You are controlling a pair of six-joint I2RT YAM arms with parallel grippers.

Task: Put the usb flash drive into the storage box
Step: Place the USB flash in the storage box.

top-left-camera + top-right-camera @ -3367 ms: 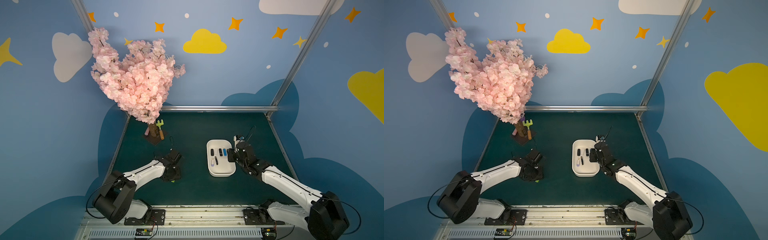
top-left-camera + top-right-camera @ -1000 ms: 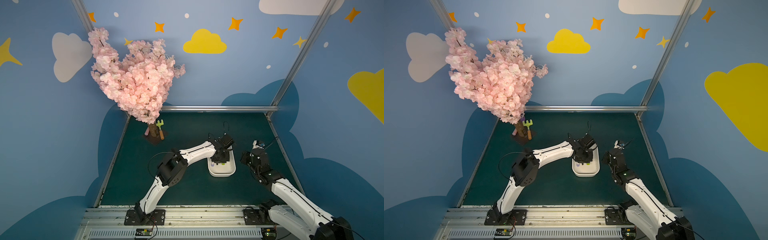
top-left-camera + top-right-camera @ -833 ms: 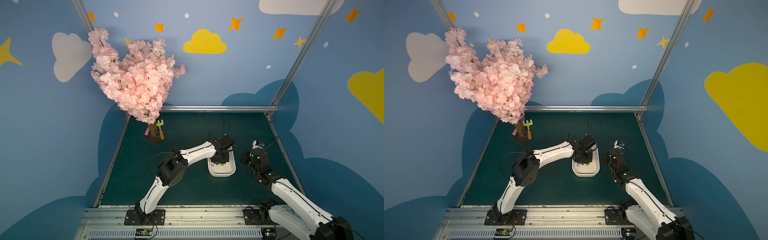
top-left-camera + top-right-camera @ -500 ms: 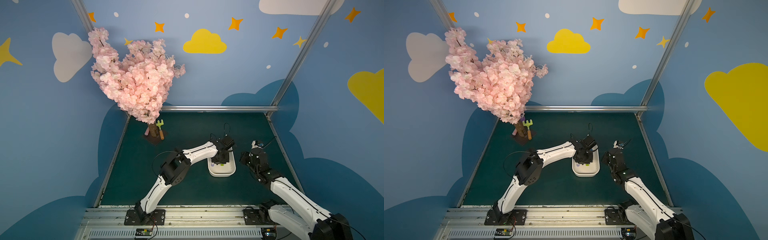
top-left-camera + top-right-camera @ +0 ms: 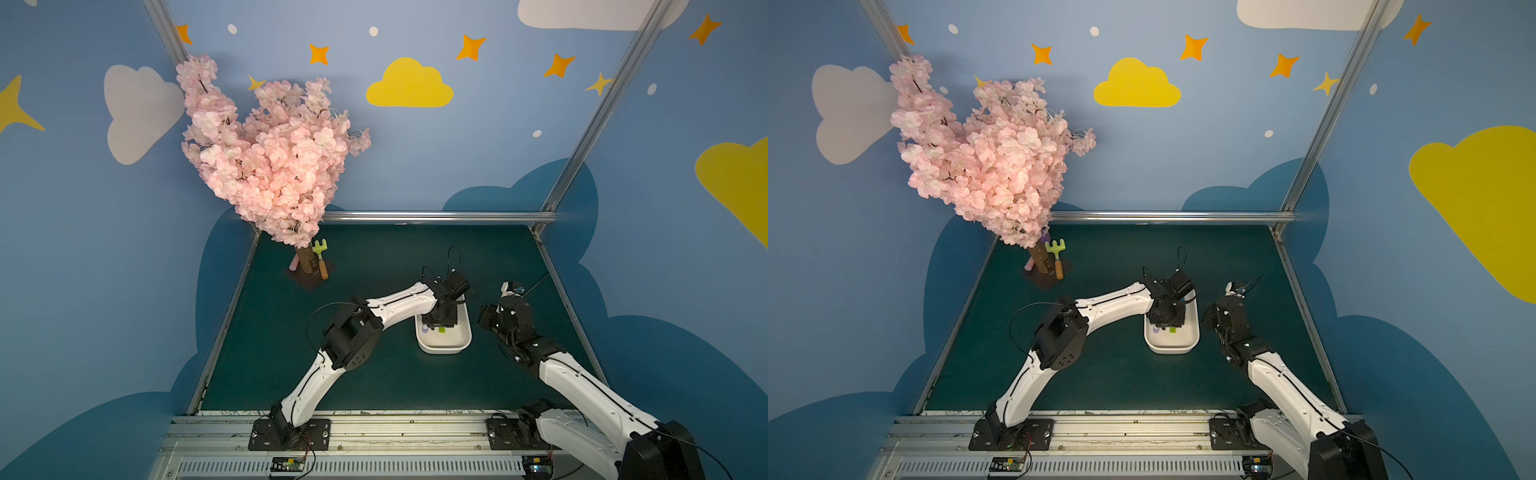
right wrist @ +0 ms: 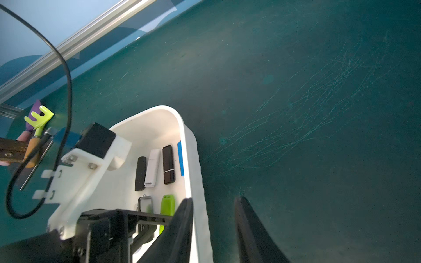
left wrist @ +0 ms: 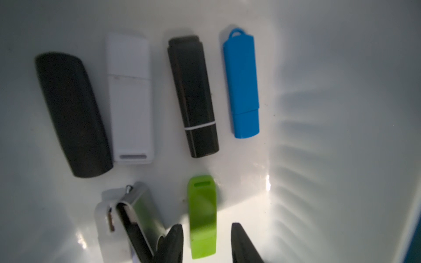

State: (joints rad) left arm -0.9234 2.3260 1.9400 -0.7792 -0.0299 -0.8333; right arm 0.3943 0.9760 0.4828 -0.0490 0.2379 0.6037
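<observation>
While the left gripper (image 7: 206, 225) hung low inside the storage box (image 7: 319, 68) with its fingers spread, the green usb flash drive (image 7: 202, 205) lay flat on the box floor between them, touching neither. Four other drives (image 7: 193, 98) lay in a row beyond its fingertips, and a metal swivel drive (image 7: 136, 216) lay just beside one finger. The right gripper (image 6: 214, 200), likewise spread and empty, hovered over the counter (image 6: 296, 91) just outside the box wall.

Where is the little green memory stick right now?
In the left wrist view the green flash drive lies flat inside the white storage box, between the left gripper's open fingers, beside the silver swivel drive.
</observation>
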